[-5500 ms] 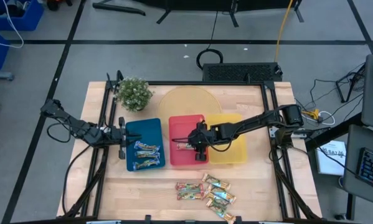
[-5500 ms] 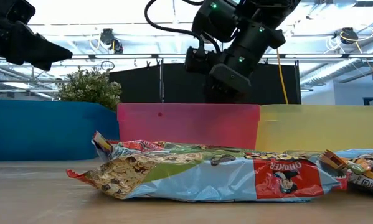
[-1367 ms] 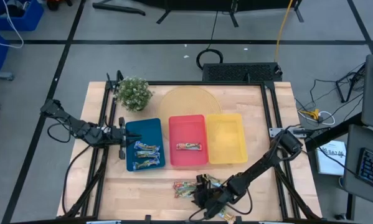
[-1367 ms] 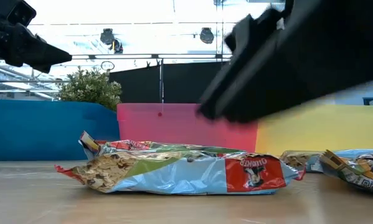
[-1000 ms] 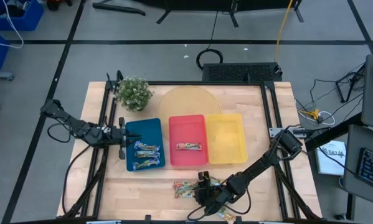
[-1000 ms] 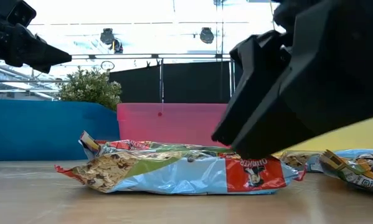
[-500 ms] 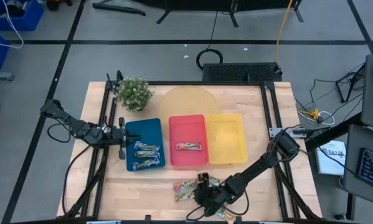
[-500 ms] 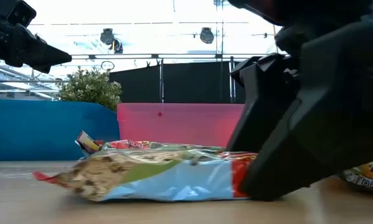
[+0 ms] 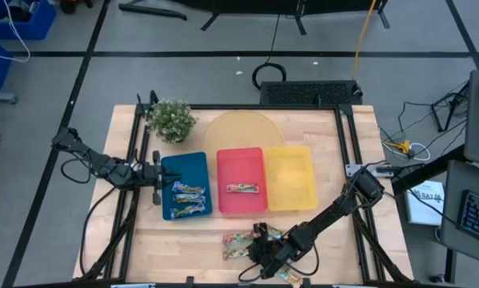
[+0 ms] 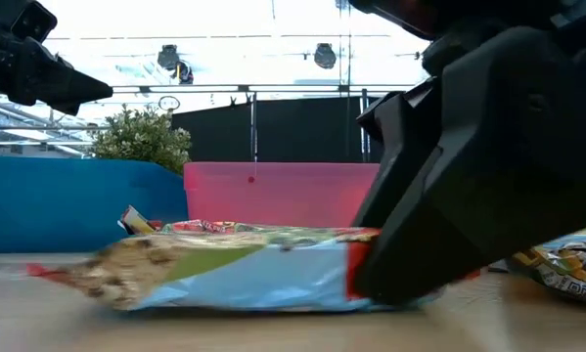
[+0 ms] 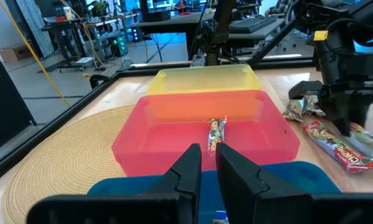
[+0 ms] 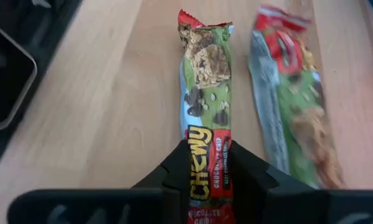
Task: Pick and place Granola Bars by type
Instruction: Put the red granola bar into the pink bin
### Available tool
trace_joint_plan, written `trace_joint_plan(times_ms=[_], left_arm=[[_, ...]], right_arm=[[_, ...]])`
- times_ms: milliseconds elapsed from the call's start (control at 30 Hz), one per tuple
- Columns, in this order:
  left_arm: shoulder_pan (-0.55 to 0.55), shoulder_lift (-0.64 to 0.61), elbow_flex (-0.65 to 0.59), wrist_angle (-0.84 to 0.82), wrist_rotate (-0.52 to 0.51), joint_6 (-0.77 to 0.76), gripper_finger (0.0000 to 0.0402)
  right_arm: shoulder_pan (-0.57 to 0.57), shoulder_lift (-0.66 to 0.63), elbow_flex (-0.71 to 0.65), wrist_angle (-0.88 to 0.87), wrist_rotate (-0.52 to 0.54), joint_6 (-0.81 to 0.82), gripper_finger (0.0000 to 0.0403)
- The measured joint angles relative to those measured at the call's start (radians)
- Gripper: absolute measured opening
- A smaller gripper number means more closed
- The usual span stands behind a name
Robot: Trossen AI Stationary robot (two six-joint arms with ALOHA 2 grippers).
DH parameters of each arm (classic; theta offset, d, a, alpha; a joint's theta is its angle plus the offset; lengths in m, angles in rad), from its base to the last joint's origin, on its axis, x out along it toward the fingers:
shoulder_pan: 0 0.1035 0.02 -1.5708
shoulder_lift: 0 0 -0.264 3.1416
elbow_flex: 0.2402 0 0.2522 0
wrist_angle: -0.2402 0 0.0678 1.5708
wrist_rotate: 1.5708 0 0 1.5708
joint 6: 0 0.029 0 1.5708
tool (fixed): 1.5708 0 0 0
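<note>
Right hand (image 12: 208, 167): clamping a glossy red-green bar (image 12: 206, 106) at the table's (image 9: 183, 240) near edge.
Left hand (image 11: 208, 163): slightly open, hanging over the blue tray (image 9: 183, 170).

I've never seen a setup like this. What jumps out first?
Three bright trays, blue, red and yellow, sit side by side mid-table. At the near edge, the right hand pinches a red-green granola bar from a loose pile. The left hand waits by the blue tray.
</note>
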Motion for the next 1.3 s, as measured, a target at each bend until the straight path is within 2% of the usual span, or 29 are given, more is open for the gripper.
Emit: trace_joint_plan(times_ms=[333, 467, 567, 767, 867, 1067, 1300], left_arm=[[0.000, 0.000, 0.000, 0.000, 0.000, 0.000, 0.0058], [0.000, 0.000, 0.000, 0.000, -0.001, 0.000, 0.0058], [0.000, 0.000, 0.000, 0.001, -0.001, 0.000, 0.0058], [0.000, 0.000, 0.000, 0.001, -0.001, 0.012, 0.0058], [0.000, 0.000, 0.000, 0.001, -0.001, 0.015, 0.0058], [0.000, 0.000, 0.000, 0.001, -0.001, 0.017, 0.0058], [0.000, 0.000, 0.000, 0.001, -0.001, 0.017, 0.0058]], right_arm=[[-0.003, -0.153, -0.001, 0.025, 0.013, -0.103, 0.0060], [-0.023, -0.262, 0.000, 0.009, 0.088, -0.180, 0.0056], [-0.069, -0.350, 0.000, -0.054, 0.148, -0.231, 0.0058], [-0.258, -0.478, 0.000, -0.272, 0.147, -0.342, 0.0056], [-0.379, -0.491, 0.001, -0.369, 0.090, -0.390, 0.0057], [-0.575, -0.483, 0.001, -0.417, -0.124, -0.454, 0.0053], [-0.684, -0.482, 0.001, -0.431, -0.224, -0.492, 0.0051]])
